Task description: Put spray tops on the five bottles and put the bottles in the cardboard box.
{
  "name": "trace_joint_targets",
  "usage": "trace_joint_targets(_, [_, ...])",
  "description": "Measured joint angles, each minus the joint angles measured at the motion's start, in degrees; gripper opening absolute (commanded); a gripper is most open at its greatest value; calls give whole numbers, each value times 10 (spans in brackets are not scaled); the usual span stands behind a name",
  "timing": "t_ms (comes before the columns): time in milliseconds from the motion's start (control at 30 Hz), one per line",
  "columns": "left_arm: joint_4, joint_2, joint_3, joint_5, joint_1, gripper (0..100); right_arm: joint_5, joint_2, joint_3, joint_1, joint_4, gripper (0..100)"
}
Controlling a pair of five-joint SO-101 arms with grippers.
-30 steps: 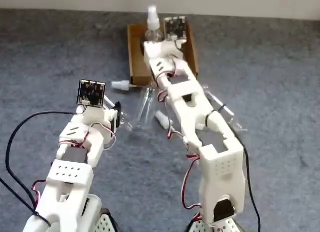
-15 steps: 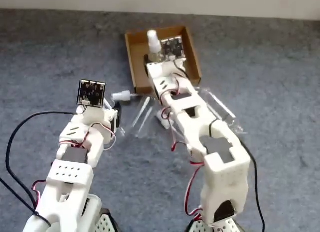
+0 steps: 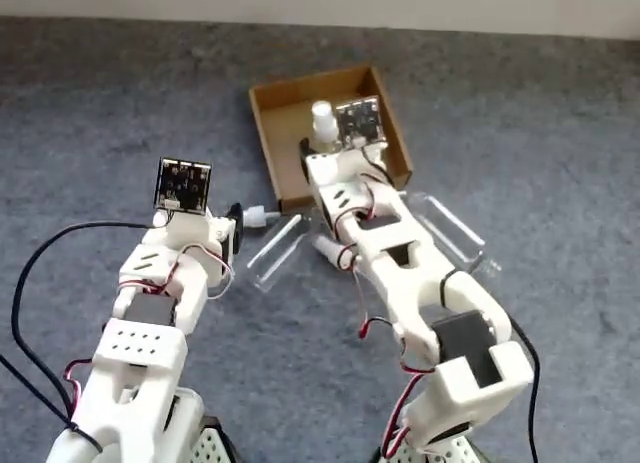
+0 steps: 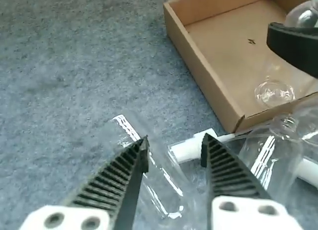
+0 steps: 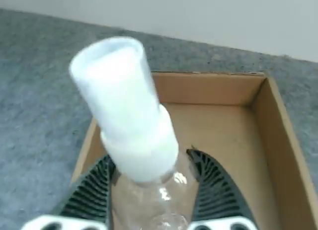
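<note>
Obs.: you have drawn the right gripper back toward its base and lower. The capped bottle clamped in it went from above the far rim of the cardboard box to low over the box floor. The box has slid toward the arms and turned slightly. The loose spray top and the bare bottle by its near wall shifted with it, the same way.

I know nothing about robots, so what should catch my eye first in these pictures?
The right gripper is shut on a clear bottle with a white spray top, tilted over the cardboard box. The left gripper hangs open above loose bottles lying on the grey carpet beside the box.
</note>
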Motion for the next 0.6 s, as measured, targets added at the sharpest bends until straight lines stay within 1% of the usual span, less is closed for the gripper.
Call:
trace_joint_targets(133, [0,0,0,0,0,160,2,-22,25,-7,0,4])
trace_joint_targets(333, [0,0,0,0,0,160,2,-29,10,-18,4,4])
trace_joint_targets(467, [0,0,0,0,0,160,2,-12,-91,-30,30,4])
trace_joint_targets(600, [-1,0,0,0,-9,160,2,72,-235,-41,79,4])
